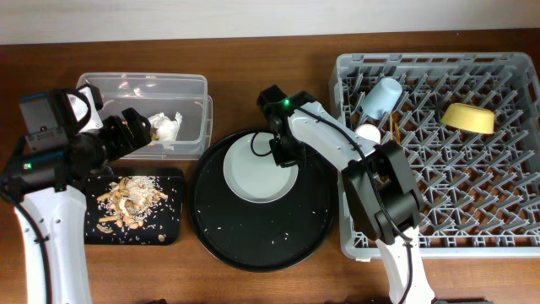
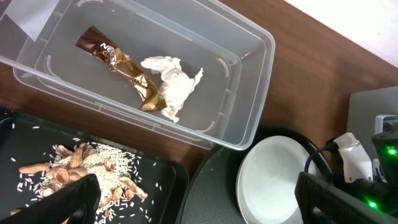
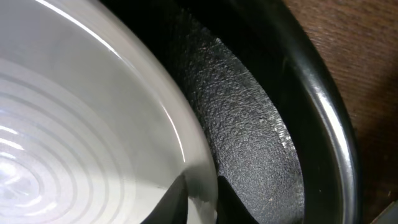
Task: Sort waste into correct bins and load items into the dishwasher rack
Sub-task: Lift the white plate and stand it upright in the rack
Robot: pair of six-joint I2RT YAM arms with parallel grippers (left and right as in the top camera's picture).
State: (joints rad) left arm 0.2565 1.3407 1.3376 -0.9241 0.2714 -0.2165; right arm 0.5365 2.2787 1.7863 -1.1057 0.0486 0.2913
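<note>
The pale grey plate (image 1: 253, 179) lies on the round black tray (image 1: 261, 232). My right gripper (image 1: 277, 154) is shut on its upper right rim; in the right wrist view the jaws (image 3: 202, 202) pinch the plate's edge (image 3: 74, 124). My left gripper (image 1: 139, 128) is open and empty, hovering over the clear tub (image 1: 198, 84) and shallow black tray (image 1: 169, 232). In the left wrist view the tub (image 2: 249, 112) holds the brown-gold wrapper (image 2: 121, 62) and white tissue (image 2: 173, 81). Food scraps (image 2: 87, 171) and rice lie in the black tray.
The grey rack (image 1: 447, 194) stands at the right. It holds the light-blue cup (image 1: 381, 97), the yellow bowl (image 1: 468, 118), a pale pinkish cup (image 1: 369, 133) and the chopsticks (image 1: 395, 127). A few crumbs lie on the round tray.
</note>
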